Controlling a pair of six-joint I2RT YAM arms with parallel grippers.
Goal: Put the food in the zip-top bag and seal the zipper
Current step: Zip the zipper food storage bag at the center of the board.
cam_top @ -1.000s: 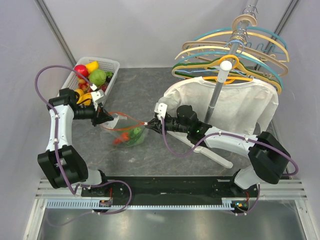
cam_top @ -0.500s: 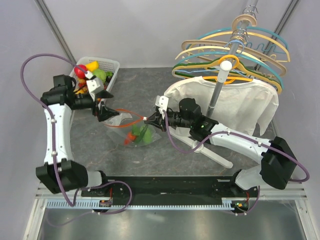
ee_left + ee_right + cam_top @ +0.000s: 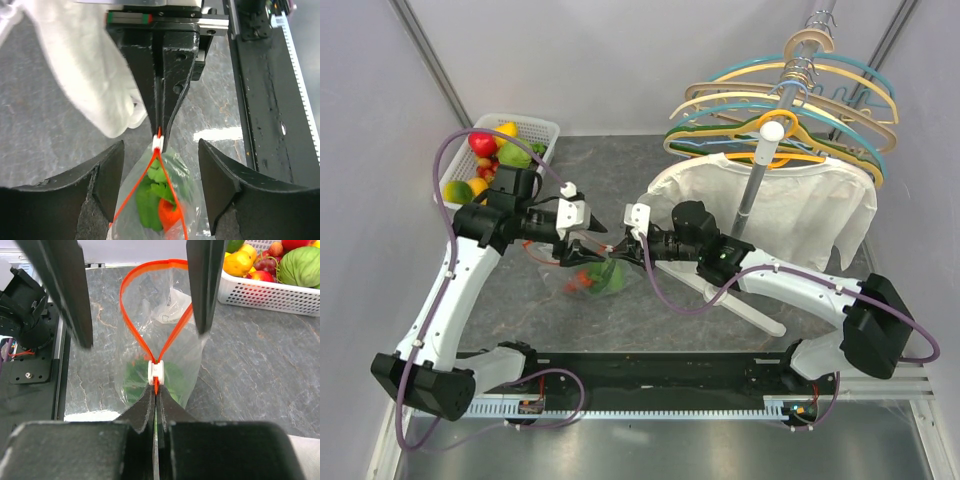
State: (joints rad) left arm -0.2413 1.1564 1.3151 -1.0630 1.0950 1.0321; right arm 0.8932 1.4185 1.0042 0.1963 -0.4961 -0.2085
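Right pincer [image 3: 156, 389] stays clenched on the zipper [image 3: 155, 263] end, just behind the white slider [image 3: 156, 372]. The zip-top bag [image 3: 172, 310] sits between both arms with its mouth looped open and green and orange food [image 3: 150, 200] inside. Change: the left pincer [image 3: 161, 165] has swung in from the basket [image 3: 545, 130] side and now straddles the zipper, released. I judge sealing is next, though the basket still holds fruit.

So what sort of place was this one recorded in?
Looks like an enclosed lab test cell, not a home: plain white panel walls box in a grey stone-look table, and unrelated props share it, a white basket of toy food and a hanger rack with a white shirt.
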